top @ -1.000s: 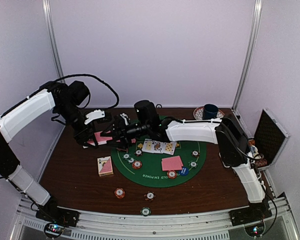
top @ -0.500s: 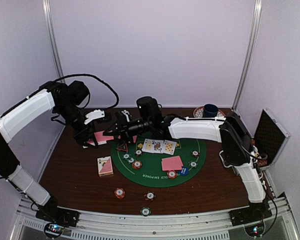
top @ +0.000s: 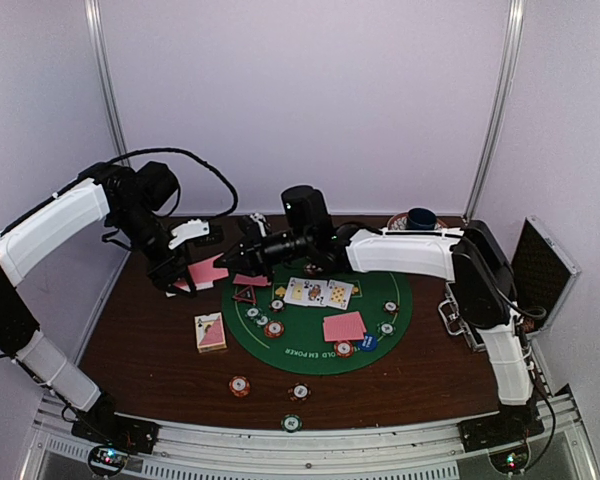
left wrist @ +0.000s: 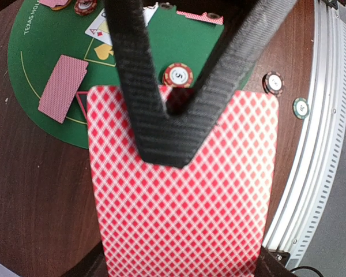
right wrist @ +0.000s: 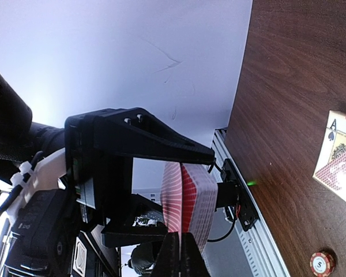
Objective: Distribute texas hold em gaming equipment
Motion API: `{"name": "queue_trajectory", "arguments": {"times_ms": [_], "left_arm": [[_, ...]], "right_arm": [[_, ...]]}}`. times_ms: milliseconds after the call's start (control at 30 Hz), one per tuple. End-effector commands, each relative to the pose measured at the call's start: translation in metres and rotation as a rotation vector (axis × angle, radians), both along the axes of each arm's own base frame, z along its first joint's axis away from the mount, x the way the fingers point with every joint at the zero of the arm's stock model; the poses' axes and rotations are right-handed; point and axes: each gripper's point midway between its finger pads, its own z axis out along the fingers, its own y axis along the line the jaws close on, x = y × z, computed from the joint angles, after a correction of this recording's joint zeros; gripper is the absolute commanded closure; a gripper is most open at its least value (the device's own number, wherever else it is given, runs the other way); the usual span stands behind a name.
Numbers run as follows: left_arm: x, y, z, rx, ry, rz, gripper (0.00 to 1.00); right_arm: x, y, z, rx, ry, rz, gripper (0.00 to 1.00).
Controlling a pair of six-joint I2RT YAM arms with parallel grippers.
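Only the left wrist view shows the playing cards' (left wrist: 184,202) red diamond-lattice backs. The stack is clamped in the left end effector (top: 193,268) above the brown wooden tabletop (left wrist: 34,190), at 10 o'clock off the round green felt (left wrist: 187,43). The right wrist view shows it edge-on, with the right end effector's (right wrist: 180,254) black fingers pressed together at its 6 o'clock edge; I cannot tell whether they hold a card.

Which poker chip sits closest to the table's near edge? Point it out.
The green chip, lying right against the metal rail. The orange-red chip and the dark chip lie farther in from that edge.
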Motion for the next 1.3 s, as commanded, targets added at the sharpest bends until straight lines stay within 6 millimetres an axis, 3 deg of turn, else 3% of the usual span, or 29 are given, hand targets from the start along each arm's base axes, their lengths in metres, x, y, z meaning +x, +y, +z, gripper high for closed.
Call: {"name": "queue_trajectory", "arguments": {"times_ms": [0, 267, 533, 667, 867, 1033, 1267], "left_arm": [[-0.002, -0.002, 0.009, -0.027, -0.032, -0.019, 1.00], [-0.001, -0.001, 0.006, -0.017, -0.030, -0.016, 1.00], [0.000, -0.001, 0.006, -0.013, -0.031, -0.016, 1.00], [0.000, -0.001, 0.007, -0.013, -0.034, -0.018, 1.00], [0.000, 0.000, 0.006, -0.011, -0.035, -0.018, 1.00], [0.000, 0.000, 0.006, -0.011, -0.032, -0.018, 1.00], [0.000, -0.002, 0.004, -0.014, -0.023, -0.019, 1.00]], "right_arm": [[-0.003, -0.012, 0.028, 0.042, -0.035, 0.007, 1.00], [0.015, -0.039, 0.029, 0.031, -0.032, -0.041, 1.00], [0.043, -0.089, 0.013, -0.005, -0.026, -0.127, 1.00], [0.065, -0.123, -0.001, -0.034, -0.018, -0.187, 1.00], [0.102, -0.189, -0.045, -0.178, -0.043, -0.296, 1.00], [0.116, -0.250, -0.095, -0.419, -0.052, -0.354, 1.00], [0.130, -0.296, -0.132, -0.605, -0.097, -0.400, 1.00]]}}
